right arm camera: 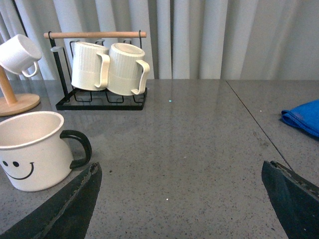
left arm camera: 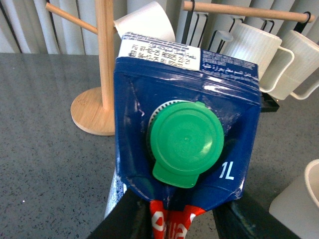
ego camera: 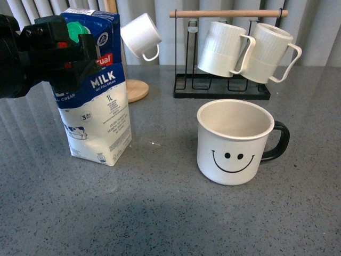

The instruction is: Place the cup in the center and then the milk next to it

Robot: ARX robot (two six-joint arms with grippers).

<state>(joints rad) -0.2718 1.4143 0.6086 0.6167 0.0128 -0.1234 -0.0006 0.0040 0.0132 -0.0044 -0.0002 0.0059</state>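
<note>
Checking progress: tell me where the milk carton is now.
Front view, left side: the Pascual milk carton is held just above the table, left of the smiley mug and before the wooden mug tree's base, the left claw gripping its top.

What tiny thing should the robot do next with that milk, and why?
Probably keep the left gripper closed and carry it right, toward the smiley cup. The milk carton still seems to hang above the table, just left of the smiley cup, which sits about mid-table. The gripper's fingers flank the carton's top.
</note>
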